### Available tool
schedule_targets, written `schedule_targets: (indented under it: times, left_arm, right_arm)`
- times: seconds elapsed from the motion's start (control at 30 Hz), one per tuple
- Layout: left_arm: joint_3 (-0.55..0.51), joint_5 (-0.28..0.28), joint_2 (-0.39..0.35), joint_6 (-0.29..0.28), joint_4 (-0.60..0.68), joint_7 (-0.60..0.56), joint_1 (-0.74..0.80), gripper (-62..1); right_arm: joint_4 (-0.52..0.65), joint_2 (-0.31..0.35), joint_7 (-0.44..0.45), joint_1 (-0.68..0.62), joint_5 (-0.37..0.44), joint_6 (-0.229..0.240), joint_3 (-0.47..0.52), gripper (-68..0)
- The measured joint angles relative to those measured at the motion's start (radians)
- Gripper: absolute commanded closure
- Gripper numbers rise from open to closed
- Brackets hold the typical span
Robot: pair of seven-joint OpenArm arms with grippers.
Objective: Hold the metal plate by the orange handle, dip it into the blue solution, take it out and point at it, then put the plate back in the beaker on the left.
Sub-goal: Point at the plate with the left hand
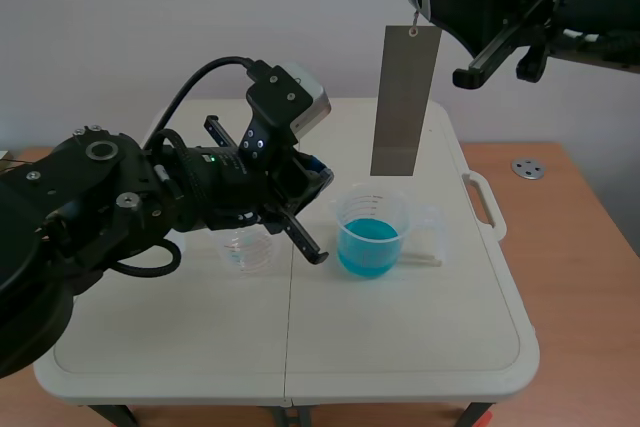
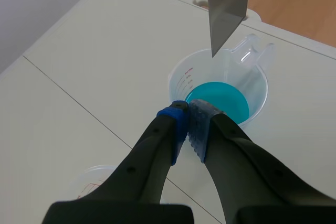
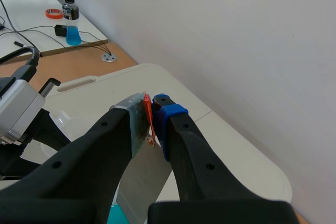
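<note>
Scene view: the stiff grey metal plate [image 1: 405,102] is hanging at twelve o'clock above the clear beaker of blue solution [image 1: 372,235] — probably light and swing-prone — with the right tool [image 3: 152,121] pinching its orange handle [image 3: 148,113]; the left tool [image 2: 188,116] is sitting closed.

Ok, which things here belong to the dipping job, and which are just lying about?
Job: metal plate, hanging by its orange handle in the right claw; cup of blue liquid; empty beaker near the left claw.
Lying about: metal disc; bottle; orange ring.
</note>
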Motion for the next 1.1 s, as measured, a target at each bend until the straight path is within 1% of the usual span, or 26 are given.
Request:
schedule_targets:
  times: [0.2,0.27,0.33,0.43,0.57,0.7,0.83,0.9,1.0,1.1]
  left_arm:
    - [0.0,0.001,-0.001,0.001,0.0,0.0,0.001,-2.3]
    - [0.0,0.027,-0.008,0.008,0.0,-0.014,0.011,-2.3]
    - [-0.002,0.026,-0.022,0.051,0.0,-0.023,0.032,-2.3]
    - [-0.034,0.026,-0.062,0.1,0.001,-0.047,0.08,-2.3]
    - [-0.122,0.025,-0.142,0.138,0.041,-0.077,0.163,-2.3]
    - [-0.216,0.018,-0.235,0.141,0.151,-0.116,0.28,-2.3]
    - [-0.319,0.018,-0.305,0.146,0.257,-0.121,0.43,-2.3]
    - [-0.372,0.018,-0.327,0.168,0.293,-0.121,0.509,-2.3]
    - [-0.454,0.014,-0.349,0.167,0.32,-0.12,0.625,-2.3]
    - [-0.521,0.008,-0.355,0.185,0.325,-0.12,0.738,-2.3]
  right_arm:
    - [0.0,0.0,0.0,0.0,0.0,0.0,0.0,-1.3]
    - [0.0,0.0,0.0,0.0,0.0,0.0,0.0,-1.3]
    - [0.0,0.0,0.0,0.0,0.0,0.0,0.0,-1.3]
    - [0.0,0.0,0.0,0.0,0.0,0.0,0.0,-1.3]
    - [0.0,0.0,0.0,0.0,0.0,0.0,0.0,-1.3]
    - [0.0,0.0,0.0,0.0,0.0,0.0,0.0,-1.3]
    - [0.0,0.0,0.0,0.0,0.0,0.0,0.0,-1.4]
    - [0.0,0.0,0.0,0.0,0.0,0.0,0.0,-1.5]
    - [0.0,0.0,0.0,0.0,0.0,0.0,0.0,-1.5]
    - [0.0,0.0,0.0,0.0,0.0,0.0,0.0,-1.5]
